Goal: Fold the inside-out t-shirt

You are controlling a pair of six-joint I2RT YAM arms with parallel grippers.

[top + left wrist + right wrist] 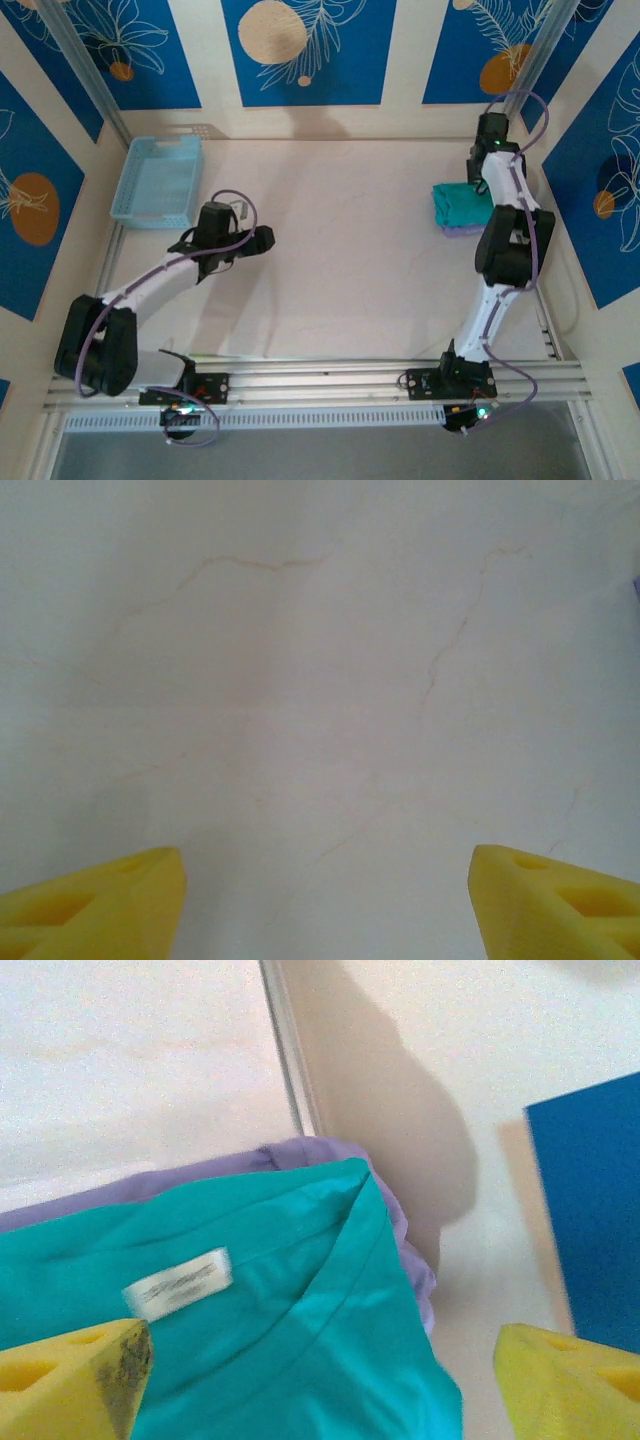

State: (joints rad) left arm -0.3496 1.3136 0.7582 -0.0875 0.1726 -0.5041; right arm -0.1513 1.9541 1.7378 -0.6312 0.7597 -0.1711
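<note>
Right hand (320, 1380) released, fingers (70, 1375) spread just above the inside-out t-shirt (300, 1300): teal, folded, white label (180, 1282) up, atop a lavender garment (150, 1185). Left hand (325, 905) released too; blue basket (150, 219) beyond it, slatted floor showing.

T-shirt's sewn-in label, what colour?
White label with faint grey lettering, best in the right wrist view.

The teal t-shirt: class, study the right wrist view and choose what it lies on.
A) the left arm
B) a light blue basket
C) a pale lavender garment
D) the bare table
C: in the right wrist view the teal t-shirt lies on top of a pale lavender garment, whose edge shows beyond the shirt's far and right sides.
</note>
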